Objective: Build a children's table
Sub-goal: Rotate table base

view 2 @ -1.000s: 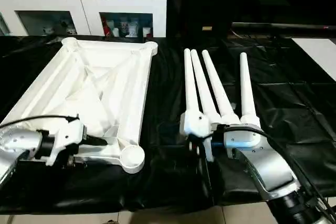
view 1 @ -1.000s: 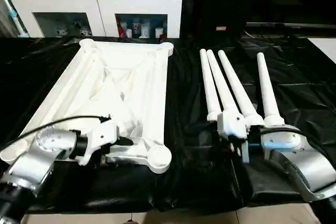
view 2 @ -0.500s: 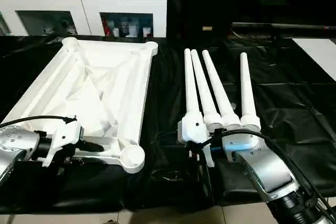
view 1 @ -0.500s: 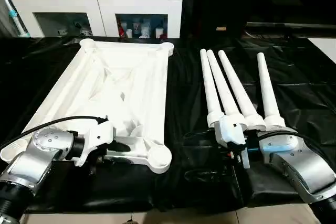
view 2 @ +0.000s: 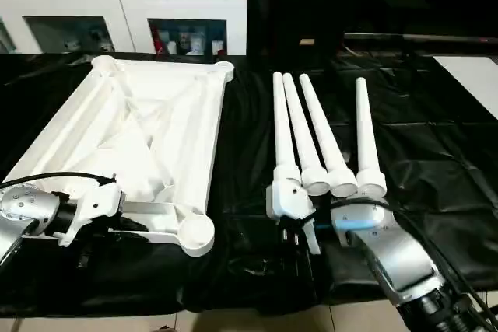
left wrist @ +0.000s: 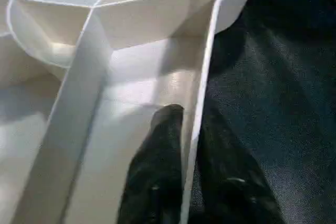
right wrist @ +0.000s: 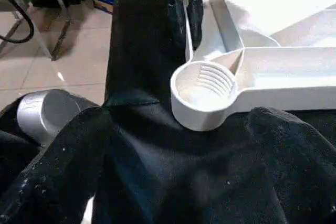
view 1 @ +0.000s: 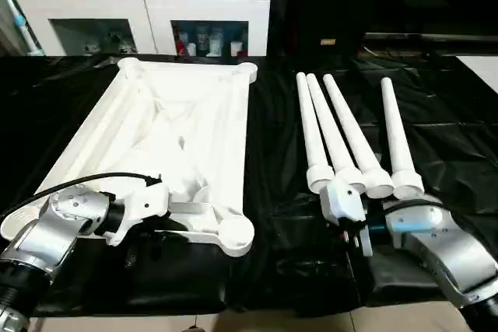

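**Steadying the tabletop by its rim**

Now the left claw [left wrist: 191,145] has its two black fingers [left wrist: 157,166] pinched on the near rim of the upturned tabletop [view 1: 179,130], one inside the wall and one outside. The right claw [view 2: 299,231] hangs wide open, holding nothing, just short of the four legs [view 2: 323,141] lying side by side on the black sheet [view 1: 280,114]. To do this well, I'd keep the rim grip firm and low so the near corner socket [right wrist: 202,90] stays put.

All-white table top [view 1: 187,130] and legs [view 1: 354,134] on glossy black sheet [view 1: 459,138], black hand fingers [left wrist: 157,166]
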Robot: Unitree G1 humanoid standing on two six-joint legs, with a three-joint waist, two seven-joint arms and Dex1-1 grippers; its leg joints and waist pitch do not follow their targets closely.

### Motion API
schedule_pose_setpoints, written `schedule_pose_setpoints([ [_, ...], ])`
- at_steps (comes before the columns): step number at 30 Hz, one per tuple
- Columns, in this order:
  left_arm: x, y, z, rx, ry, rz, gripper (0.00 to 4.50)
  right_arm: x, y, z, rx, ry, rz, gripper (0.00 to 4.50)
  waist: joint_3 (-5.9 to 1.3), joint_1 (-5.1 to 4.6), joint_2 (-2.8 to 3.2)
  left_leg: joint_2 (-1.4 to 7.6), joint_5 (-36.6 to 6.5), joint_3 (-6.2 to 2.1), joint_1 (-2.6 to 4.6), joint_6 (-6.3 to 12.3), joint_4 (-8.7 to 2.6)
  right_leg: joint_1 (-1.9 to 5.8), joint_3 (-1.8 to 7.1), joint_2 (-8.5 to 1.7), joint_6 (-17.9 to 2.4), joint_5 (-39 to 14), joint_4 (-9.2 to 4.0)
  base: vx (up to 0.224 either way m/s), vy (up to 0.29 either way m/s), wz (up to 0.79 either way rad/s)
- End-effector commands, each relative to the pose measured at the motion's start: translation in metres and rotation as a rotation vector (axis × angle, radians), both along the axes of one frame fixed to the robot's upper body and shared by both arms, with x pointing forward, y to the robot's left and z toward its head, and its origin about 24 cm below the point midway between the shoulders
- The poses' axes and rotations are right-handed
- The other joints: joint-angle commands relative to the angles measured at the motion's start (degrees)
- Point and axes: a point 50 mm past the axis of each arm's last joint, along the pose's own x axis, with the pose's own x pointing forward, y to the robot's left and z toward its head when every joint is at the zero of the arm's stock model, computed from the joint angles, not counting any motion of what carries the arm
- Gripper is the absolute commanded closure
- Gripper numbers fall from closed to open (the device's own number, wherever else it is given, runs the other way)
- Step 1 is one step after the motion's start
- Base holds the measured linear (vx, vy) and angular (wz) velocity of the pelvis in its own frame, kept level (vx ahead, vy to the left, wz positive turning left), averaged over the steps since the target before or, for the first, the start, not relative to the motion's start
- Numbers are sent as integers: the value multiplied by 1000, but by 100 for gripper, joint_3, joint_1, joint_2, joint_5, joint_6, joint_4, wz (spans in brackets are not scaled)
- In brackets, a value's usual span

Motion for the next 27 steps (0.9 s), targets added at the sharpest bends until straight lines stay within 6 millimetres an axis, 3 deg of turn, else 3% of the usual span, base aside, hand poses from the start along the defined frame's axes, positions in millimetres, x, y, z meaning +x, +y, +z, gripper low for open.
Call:
schedule_pose_setpoints([
  [1, 1, 3, -6, 27, -11, 54, 430, 3, 3, 6, 2, -45, -17, 0, -251, -12, 61, 445, -1404, -162, 62, 15, -555, 183, 348, -636, -1333, -991, -518, 0, 0, 0],
  [5, 7, 3, -8, 21, -64, 161, 447, 6, 7, 11, 42, -55, -41, 0, -255, -62, 36, 430, -1328, -148, 59, 56, -534, 184, 348, -626, -1343, -865, -514, 0, 0, 0],
  [7, 12, 4, -10, 27, -102, 233, 449, 11, 10, 16, 66, -59, -65, 0, -253, -98, 6, 412, -1234, -150, 29, 110, -527, 203, 339, -622, -1306, -996, -519, 0, 0, 0],
  [10, 13, 4, -10, 25, -124, 238, 449, 13, 10, 16, 70, -66, -82, 0, -243, -149, 23, 398, -1232, -158, 3, 113, -531, 203, 332, -621, -1168, -1351, -557, 0, 0, 0],
  [12, 15, 3, -11, 38, -145, 251, 449, 19, 10, 16, 66, -88, -137, 0, -249, -156, 4, 399, -1148, -147, 23, 125, -525, 178, 338, -613, -1123, -1350, -564, 0, 0, 0],
  [20, 20, 9, -13, 90, -178, 313, 449, 41, 10, 20, 83, -128, -335, 0, -299, -156, 31, 395, -797, -124, 33, 162, -498, 190, 324, -586, -1330, -335, -470, 0, 0, 0],
  [27, 20, 10, -13, 99, -200, 309, 449, 51, 9, 20, 72, -118, -457, 0, -274, -158, 31, 397, -959, -117, 42, 71, -519, 175, 340, -595, -1223, -772, -514, 0, 0, 0],
])
